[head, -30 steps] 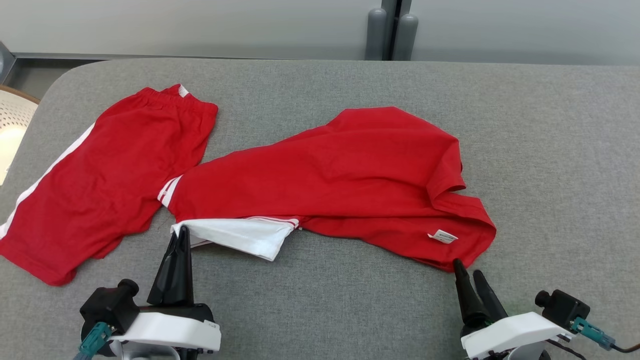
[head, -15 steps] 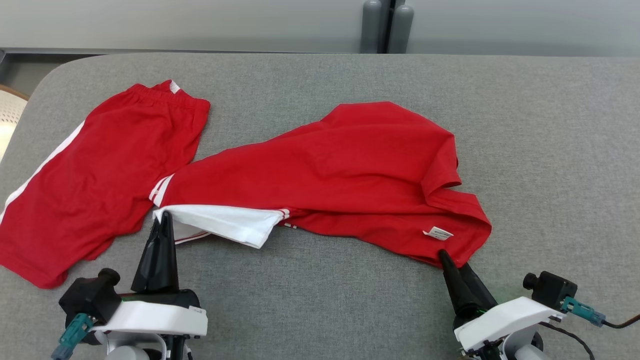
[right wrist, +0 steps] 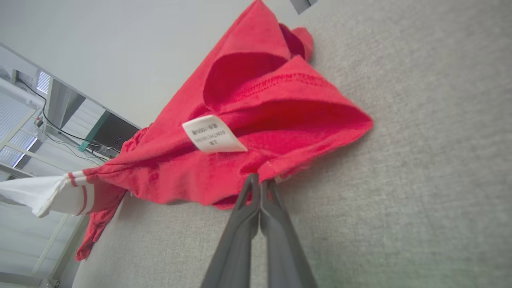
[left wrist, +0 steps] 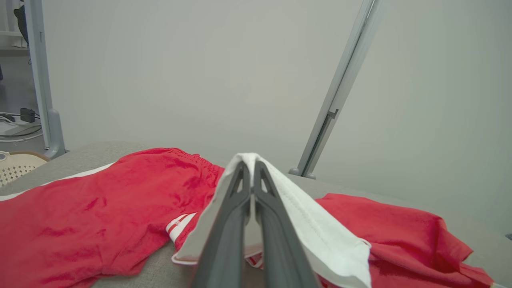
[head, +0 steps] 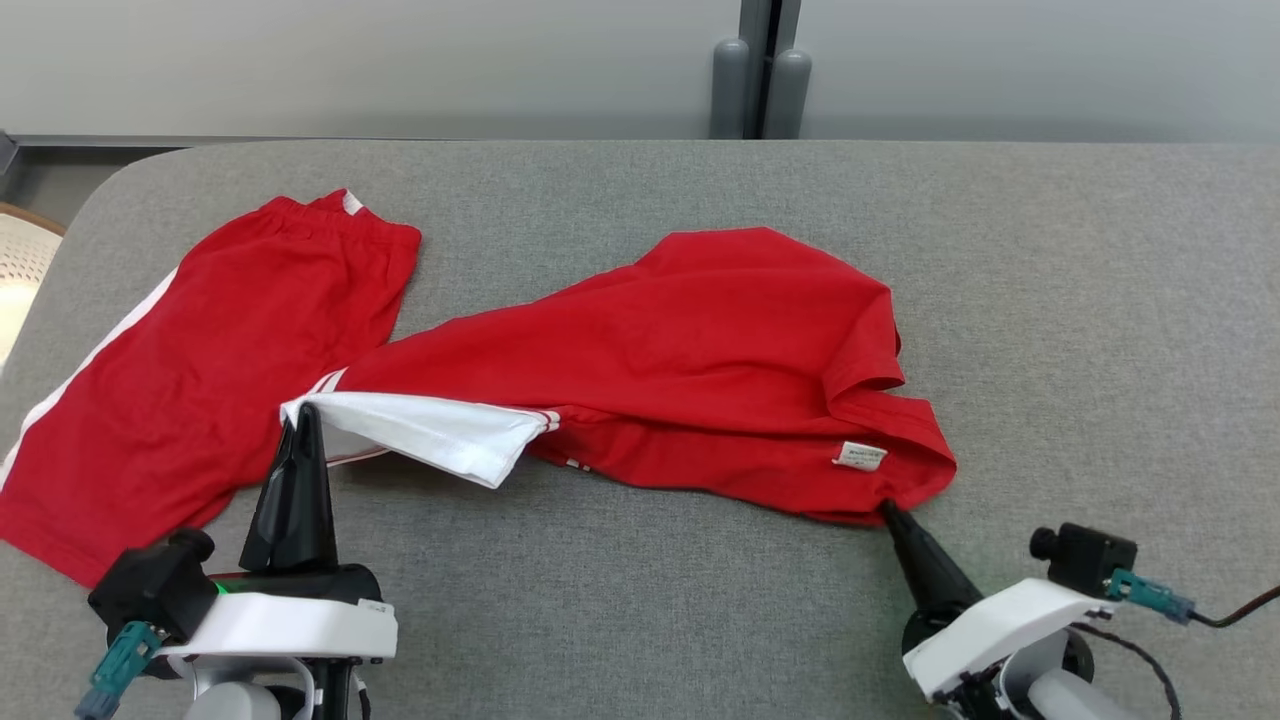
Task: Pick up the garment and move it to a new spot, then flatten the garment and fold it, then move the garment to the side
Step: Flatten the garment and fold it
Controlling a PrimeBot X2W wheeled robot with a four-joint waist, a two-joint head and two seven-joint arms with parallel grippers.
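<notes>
The garment [head: 700, 380] is a red jersey with a white panel, lying crumpled across the middle of the grey table [head: 1100, 300]. My left gripper [head: 305, 415] is shut on the edge of the white panel [left wrist: 320, 236], which drapes over both fingers in the left wrist view, where the gripper [left wrist: 251, 164] points toward the back wall. My right gripper [head: 888, 512] is shut on the shirt's red hem at its near right corner. In the right wrist view the gripper [right wrist: 260, 180] pinches the hem just below a white label [right wrist: 212, 134].
Red shorts [head: 200, 350] with a white side stripe lie flat at the left, close to the shirt's white end. A pale perforated basket [head: 25, 260] sits beyond the table's left edge. Two grey posts [head: 760, 90] stand behind the far edge.
My right gripper's fingers have closed on the shirt's hem. The left gripper still holds the white panel. The head camera has shifted a little.
</notes>
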